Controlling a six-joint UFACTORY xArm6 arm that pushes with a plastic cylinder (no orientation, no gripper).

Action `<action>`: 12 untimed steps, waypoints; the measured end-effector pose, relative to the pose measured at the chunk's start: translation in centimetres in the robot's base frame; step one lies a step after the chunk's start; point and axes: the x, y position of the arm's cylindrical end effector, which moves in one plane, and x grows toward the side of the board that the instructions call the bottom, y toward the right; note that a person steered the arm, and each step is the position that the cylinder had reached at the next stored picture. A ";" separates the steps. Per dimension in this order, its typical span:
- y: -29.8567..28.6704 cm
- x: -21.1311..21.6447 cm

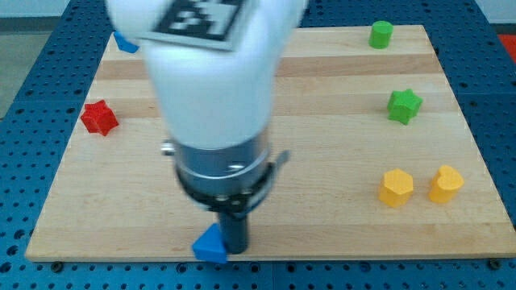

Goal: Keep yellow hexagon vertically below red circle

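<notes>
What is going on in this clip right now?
A single arm with a dark rod works over a wooden board. My tip sits at the view's bottom edge, right beside a blue block. The yellow hexagon lies far off at the view's right, next to another yellow block. No red circle shows; it may be hidden behind the arm. A red star sits at the left.

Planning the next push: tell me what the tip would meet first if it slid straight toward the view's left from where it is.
My tip sits right beside the blue block at the board's bottom edge, apparently touching it. Sliding left, it would meet that block first. The red star-like block lies far higher in the view, off that line.
</notes>
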 end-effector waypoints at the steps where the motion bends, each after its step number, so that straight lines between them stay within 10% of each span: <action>1: -4.2 0.0; 4: -12.4 -4.9; 8: 21.5 -14.2; 12: 25.0 -7.2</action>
